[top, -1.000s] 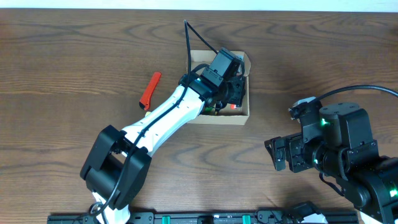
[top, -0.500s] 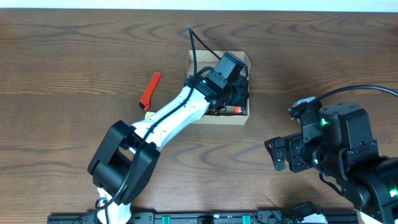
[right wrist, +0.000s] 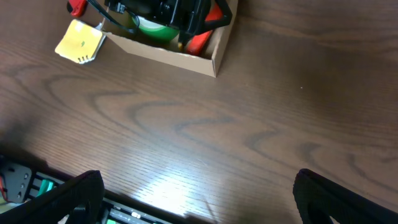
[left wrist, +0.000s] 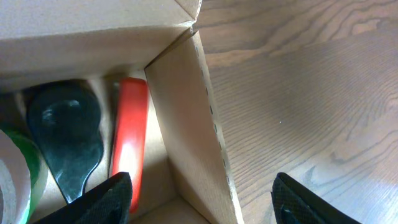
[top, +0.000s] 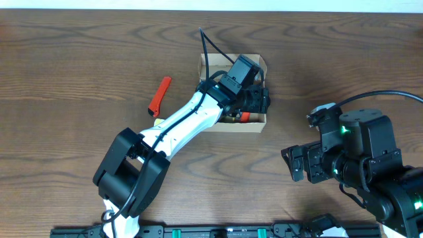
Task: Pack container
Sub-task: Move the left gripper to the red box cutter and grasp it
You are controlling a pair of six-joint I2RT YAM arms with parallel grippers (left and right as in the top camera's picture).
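The container is a small open cardboard box with my left arm reaching into it. My left gripper is open and straddles its right wall, one finger inside the box, the other over the table. Nothing is held. Inside lie a red-handled item, a black rounded piece and a green tape roll. My right gripper hangs open and empty above bare table, well short of the container.
A red tool lies on the table left of the box. A yellow pad sits by the box's near left corner, under the left arm. The right arm's body fills the lower right.
My left gripper went from nearly shut to wide open over the box's right wall. The arm had shifted slightly to the right before that. The right arm stayed still.
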